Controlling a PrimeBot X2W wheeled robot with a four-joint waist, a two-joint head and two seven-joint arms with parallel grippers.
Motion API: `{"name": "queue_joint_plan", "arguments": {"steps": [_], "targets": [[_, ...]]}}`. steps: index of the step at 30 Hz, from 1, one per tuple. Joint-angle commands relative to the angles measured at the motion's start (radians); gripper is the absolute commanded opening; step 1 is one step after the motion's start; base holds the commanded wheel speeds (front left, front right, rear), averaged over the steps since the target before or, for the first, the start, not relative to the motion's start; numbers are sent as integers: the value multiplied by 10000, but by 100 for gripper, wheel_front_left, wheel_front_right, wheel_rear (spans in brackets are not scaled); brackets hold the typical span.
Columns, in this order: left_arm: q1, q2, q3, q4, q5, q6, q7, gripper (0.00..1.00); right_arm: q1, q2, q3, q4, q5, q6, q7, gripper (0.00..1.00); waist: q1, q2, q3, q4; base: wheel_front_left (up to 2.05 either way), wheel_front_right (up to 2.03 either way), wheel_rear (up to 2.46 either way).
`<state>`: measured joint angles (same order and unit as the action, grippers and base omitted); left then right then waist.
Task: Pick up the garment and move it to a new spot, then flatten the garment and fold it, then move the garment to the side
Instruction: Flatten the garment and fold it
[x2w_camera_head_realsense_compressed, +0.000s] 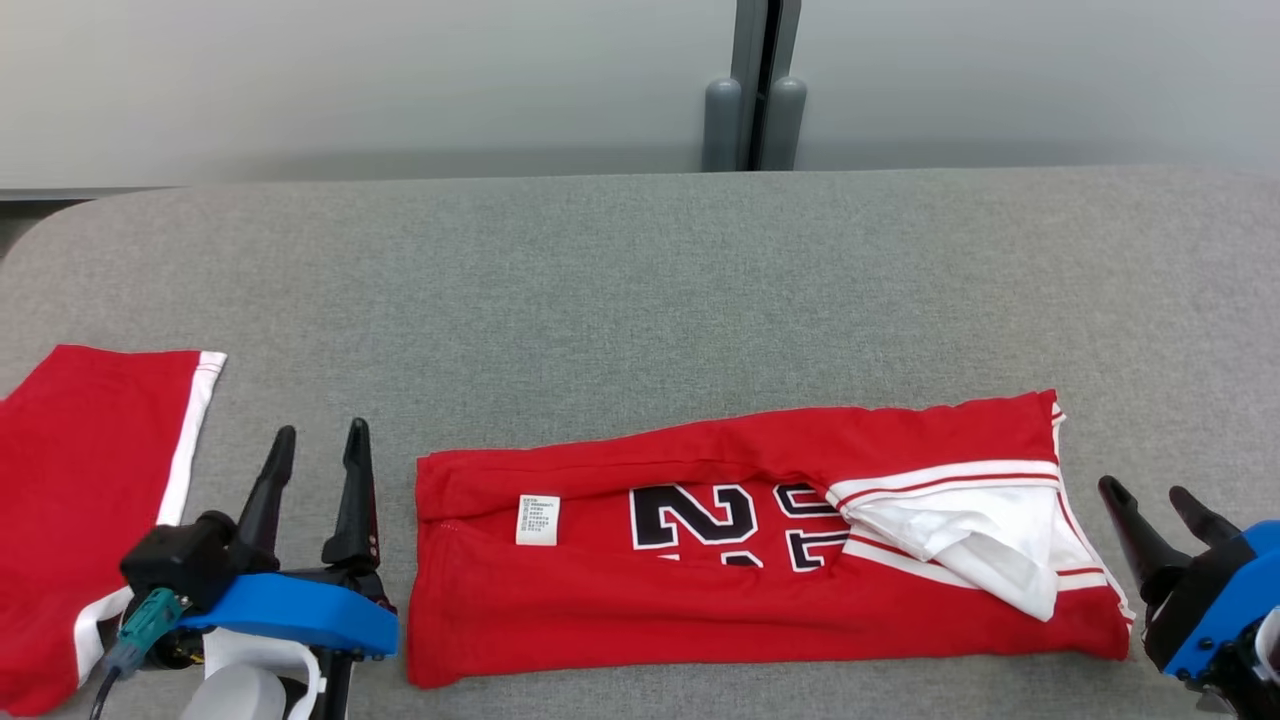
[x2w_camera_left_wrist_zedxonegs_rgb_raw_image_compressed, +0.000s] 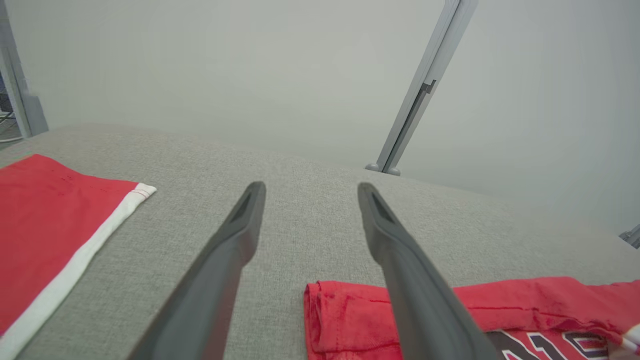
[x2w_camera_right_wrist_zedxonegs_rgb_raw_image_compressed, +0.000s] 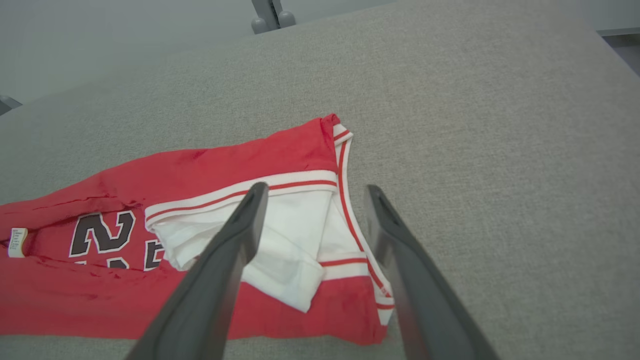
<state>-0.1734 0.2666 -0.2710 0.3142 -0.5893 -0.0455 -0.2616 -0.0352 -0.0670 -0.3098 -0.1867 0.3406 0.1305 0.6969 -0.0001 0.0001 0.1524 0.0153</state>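
The garment is a red jersey with white trim and black-and-white numbers, folded into a long band across the grey table near its front edge. White lining is turned out at its right end. My left gripper stands open just off the band's left end, holding nothing; in the left wrist view its fingers straddle bare cloth beside the garment's corner. My right gripper is open just past the right end, empty, and its fingers hover over that end.
Another red piece of clothing with a white stripe lies at the table's left edge. The grey padded table stretches back to a pale wall with a grey post.
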Motion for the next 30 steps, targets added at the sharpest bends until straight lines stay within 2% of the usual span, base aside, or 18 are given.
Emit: {"name": "queue_joint_plan", "arguments": {"steps": [1,6,13,21,30], "targets": [[115,-191,306,-131,201,-36,-40,100,-133,75,-25,238,-162,5,-199,100,1,-1,-101,64,0,0,0],[396,-730,1192,-445,1057,-194,-41,100,-468,140,-125,1309,-526,5,-851,100,1,-1,-206,125,0,0,0],[582,-905,1395,-333,1977,-529,-41,100,-1307,160,-103,2978,-995,5,-1288,100,1,-1,-211,96,0,0,0],[573,-1030,1420,-15,2307,-748,-42,100,-2483,159,-165,5436,-1382,5,-1331,100,1,-1,-144,224,0,0,0],[348,-1021,1348,246,2240,-830,-42,100,-3183,177,-356,7321,-2082,5,-1556,100,1,-1,-59,462,0,0,0]]}}
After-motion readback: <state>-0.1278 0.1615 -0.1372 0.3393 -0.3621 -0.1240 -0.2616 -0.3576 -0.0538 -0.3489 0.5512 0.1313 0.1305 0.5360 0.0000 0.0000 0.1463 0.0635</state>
